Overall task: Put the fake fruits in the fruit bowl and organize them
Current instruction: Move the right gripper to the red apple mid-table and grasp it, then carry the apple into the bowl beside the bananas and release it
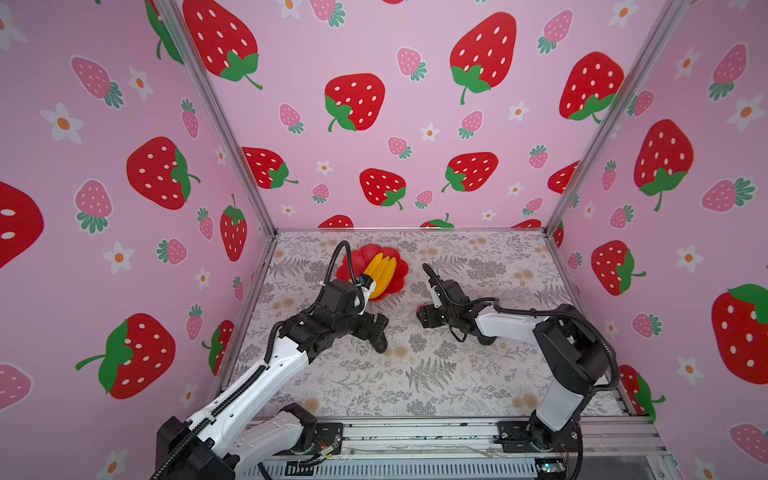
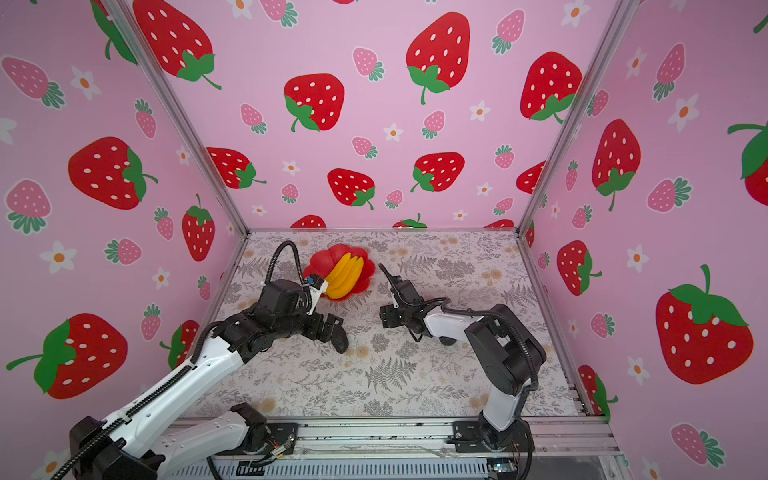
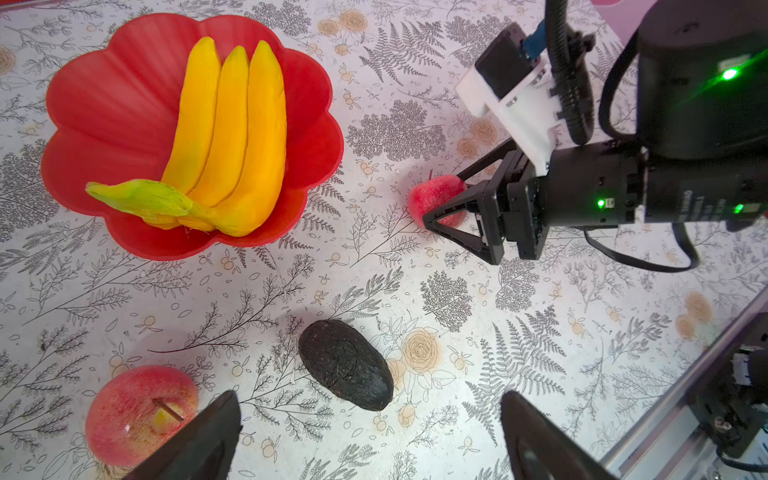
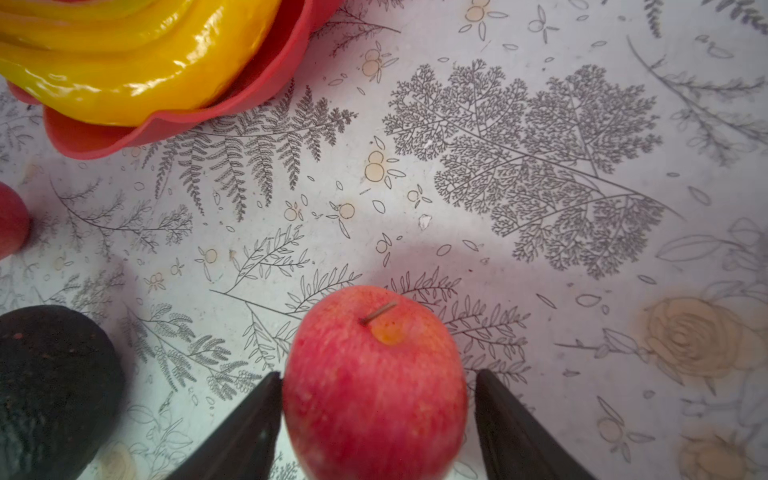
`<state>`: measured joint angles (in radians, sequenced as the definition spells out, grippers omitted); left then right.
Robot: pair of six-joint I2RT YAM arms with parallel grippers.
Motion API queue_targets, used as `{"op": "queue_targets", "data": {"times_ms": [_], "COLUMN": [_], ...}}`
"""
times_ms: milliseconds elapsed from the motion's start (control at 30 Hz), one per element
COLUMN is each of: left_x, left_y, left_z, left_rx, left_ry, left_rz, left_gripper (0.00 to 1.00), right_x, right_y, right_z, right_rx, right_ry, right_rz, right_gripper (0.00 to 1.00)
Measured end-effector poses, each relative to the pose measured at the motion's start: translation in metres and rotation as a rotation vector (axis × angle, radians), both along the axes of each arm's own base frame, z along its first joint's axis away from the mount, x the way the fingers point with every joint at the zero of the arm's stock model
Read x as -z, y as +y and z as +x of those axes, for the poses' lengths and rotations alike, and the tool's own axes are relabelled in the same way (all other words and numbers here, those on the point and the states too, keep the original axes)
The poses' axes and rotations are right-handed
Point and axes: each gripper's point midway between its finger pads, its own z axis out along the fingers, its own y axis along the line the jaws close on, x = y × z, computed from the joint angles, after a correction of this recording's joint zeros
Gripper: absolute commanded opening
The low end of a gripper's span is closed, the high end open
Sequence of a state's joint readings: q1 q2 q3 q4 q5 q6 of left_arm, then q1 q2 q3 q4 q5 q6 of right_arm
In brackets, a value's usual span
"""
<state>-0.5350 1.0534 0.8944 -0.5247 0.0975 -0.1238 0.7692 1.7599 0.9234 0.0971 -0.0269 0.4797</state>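
I see right gripper (image 4: pixel 376 373) straddling apple (image 4: pixel 374 386); clamped or not, cannot tell. Left gripper (image 3: pixel 369 395) wide, empty. Next: secure, lift into fruit bowl (image 4: pixel 137 133).

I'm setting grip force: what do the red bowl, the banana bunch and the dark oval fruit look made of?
The fruit bowl looks like moulded plastic: even red, soft sheen, thin scalloped wall. The banana bunch looks like glossy painted plastic, with sharp highlights and fused fingers. The dark oval fruit is matte, with pebbled, cracked skin; perhaps foam or plastic, hard to tell.
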Motion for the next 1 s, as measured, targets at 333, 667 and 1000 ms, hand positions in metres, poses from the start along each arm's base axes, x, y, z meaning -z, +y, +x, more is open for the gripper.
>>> {"op": "queue_targets", "data": {"times_ms": [333, 667, 1000], "left_x": [-0.014, -0.037, -0.043], "left_y": [0.013, 0.046, 0.061], "left_z": [0.001, 0.017, 0.022], "left_rx": [0.012, -0.088, -0.143], "left_ry": [-0.070, -0.179, -0.182], "left_rz": [0.083, 0.061, 0.011], "left_gripper": [0.99, 0.99, 0.99], "right_x": [-0.016, -0.132, -0.072], "right_y": [0.015, 0.078, 0.103], "right_z": [0.004, 0.062, 0.085], "right_rx": [-0.073, -0.196, -0.263], "right_ry": [-0.051, -0.497, -0.557], "right_rz": [0.044, 0.243, 0.151], "right_gripper": [0.55, 0.53, 0.53]}}
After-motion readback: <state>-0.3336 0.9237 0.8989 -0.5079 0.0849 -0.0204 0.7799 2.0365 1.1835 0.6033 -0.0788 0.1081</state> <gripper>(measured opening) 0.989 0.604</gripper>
